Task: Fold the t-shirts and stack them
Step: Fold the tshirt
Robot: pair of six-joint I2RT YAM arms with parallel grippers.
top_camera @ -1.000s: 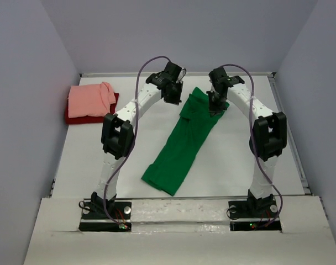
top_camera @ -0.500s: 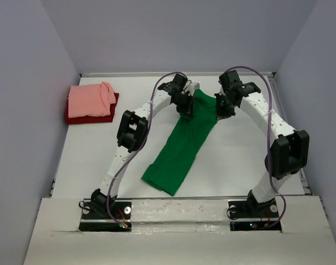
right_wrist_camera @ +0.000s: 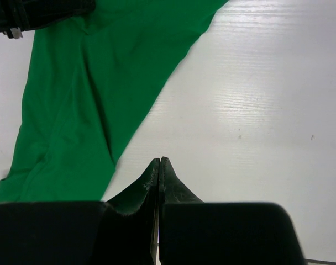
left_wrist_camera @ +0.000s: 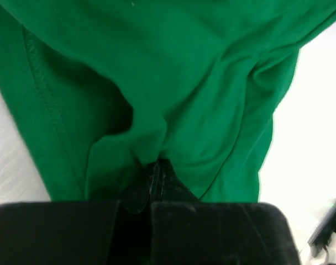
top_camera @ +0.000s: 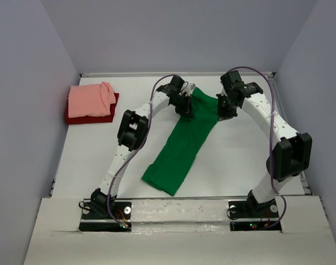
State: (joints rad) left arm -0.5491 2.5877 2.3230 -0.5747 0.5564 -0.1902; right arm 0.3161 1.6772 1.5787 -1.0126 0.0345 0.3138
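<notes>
one corner only looks gripped: the left hand (left_wrist_camera: 158, 165) pinches the green t-shirt (top_camera: 182, 146), lying diagonally on the table (top_camera: 240, 160); the right hand (right_wrist_camera: 159, 161) is pressed together beside it, empty. lifting now could skew the fold.

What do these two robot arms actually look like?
The left arm and right arm are chains of white links with chunky black joints. A thin purple cable runs along each one. Both stand on black base plates and end in two dark, tapering fingers.
</notes>
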